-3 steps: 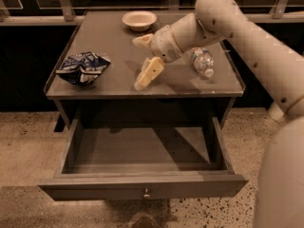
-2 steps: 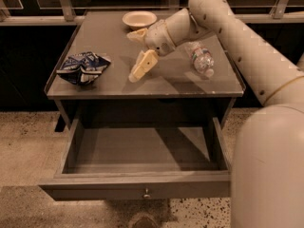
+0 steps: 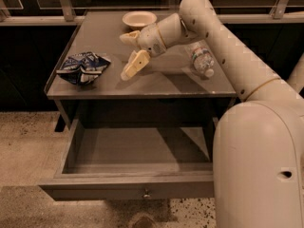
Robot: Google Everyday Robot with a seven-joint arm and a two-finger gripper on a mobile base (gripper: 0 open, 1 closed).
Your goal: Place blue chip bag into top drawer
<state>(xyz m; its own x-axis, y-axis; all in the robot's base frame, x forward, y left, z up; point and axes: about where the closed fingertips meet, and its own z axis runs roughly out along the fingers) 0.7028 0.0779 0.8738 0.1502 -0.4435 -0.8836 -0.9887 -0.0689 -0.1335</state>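
Observation:
The blue chip bag [image 3: 82,67] lies crumpled on the left part of the grey table top [image 3: 161,82]. My gripper [image 3: 127,54] hovers over the middle of the table top, to the right of the bag and apart from it. Its two pale fingers [image 3: 135,64] stand spread wide, with nothing between them. The top drawer [image 3: 133,186] is pulled out below the table top. Its inside is bare and its small knob [image 3: 147,193] shows on the front panel.
A clear plastic water bottle [image 3: 201,58] lies on the right part of the table top, under my arm. A pale bowl [image 3: 139,19] stands at the back. A railing with dark panels [image 3: 66,4] runs behind the table. Speckled floor [image 3: 23,141] lies left.
My gripper has moved left across the table top, toward the chip bag. The bag, bottle, bowl and drawer have not moved.

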